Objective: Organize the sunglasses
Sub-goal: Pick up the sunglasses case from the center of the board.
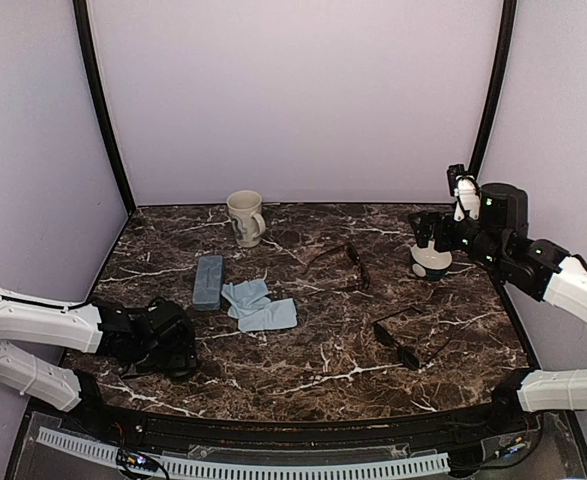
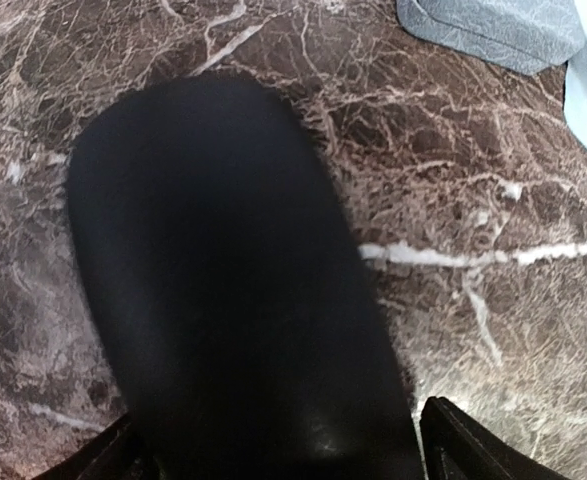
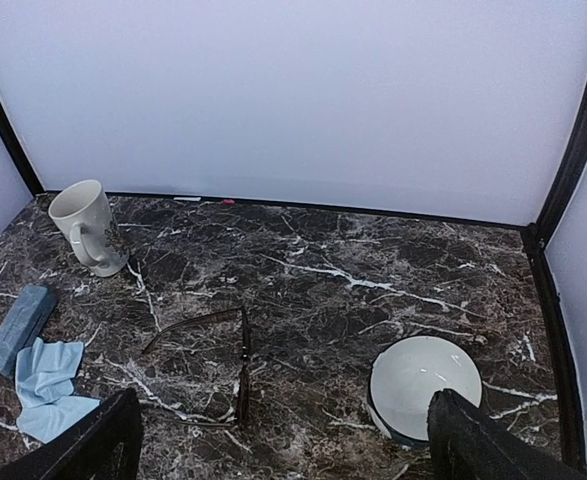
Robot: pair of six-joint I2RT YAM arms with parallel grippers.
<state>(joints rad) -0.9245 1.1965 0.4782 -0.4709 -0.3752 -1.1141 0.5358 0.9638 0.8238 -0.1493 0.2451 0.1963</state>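
Sunglasses (image 1: 357,268) look light, brittle; I'd pinch the brownish pair (image 3: 243,370) at its bridge, off the lenses; right hand (image 3: 283,440) gapes empty; left hand (image 1: 171,345) straddles black case (image 2: 233,280); I cannot tell if it grips.

Two sunglasses (image 1: 345,266), two cases (image 1: 209,282), one cloth (image 1: 270,316), one mug (image 1: 244,217), one bowl (image 1: 432,262).

Soft, even light fills the top view; the counter (image 1: 303,365) carries only faint shadows. In the left wrist view only the black case is dim and blurred (it sits too close). The right wrist view is sharp, sunglasses (image 3: 244,370) crisp, wall (image 3: 303,90) slightly washed out.
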